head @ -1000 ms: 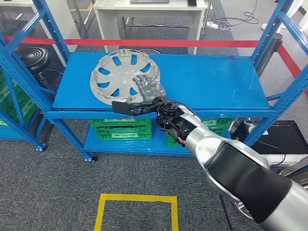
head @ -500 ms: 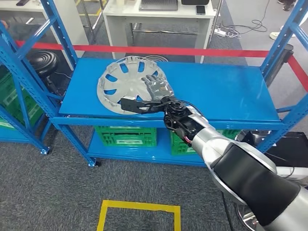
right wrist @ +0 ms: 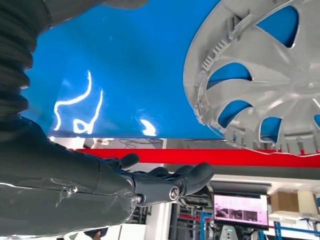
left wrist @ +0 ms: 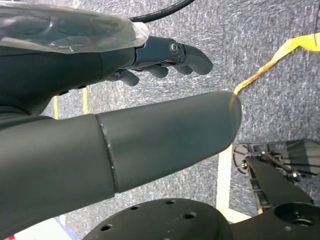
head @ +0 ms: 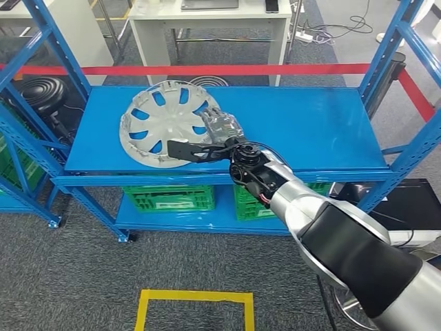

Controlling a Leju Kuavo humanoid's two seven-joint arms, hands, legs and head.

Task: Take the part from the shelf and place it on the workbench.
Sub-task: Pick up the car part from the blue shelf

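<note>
A silver hubcap (head: pixel 156 124) lies on the left half of the blue shelf's top board (head: pixel 306 124). My right hand (head: pixel 221 127) reaches over the shelf's front edge at the hubcap's right rim, fingers spread, dark thumb stretched along the rim's near side. In the right wrist view the hand (right wrist: pixel 151 182) holds nothing and the hubcap (right wrist: pixel 264 75) sits a little apart from its fingers. My left hand (left wrist: pixel 166 55) hangs over grey carpet, fingers loosely extended and holding nothing.
Green crates (head: pixel 169 198) stand on the lower board. Blue uprights (head: pixel 387 55) frame the shelf at both ends. Red barrier tape (head: pixel 208 69) runs behind it, with a white table (head: pixel 208 14) beyond. A yellow floor square (head: pixel 195 298) marks the carpet in front.
The whole head picture has shifted, so the camera moved. My right hand stays at the hubcap's right rim, its thumb now reaching slightly less far along the rim.
</note>
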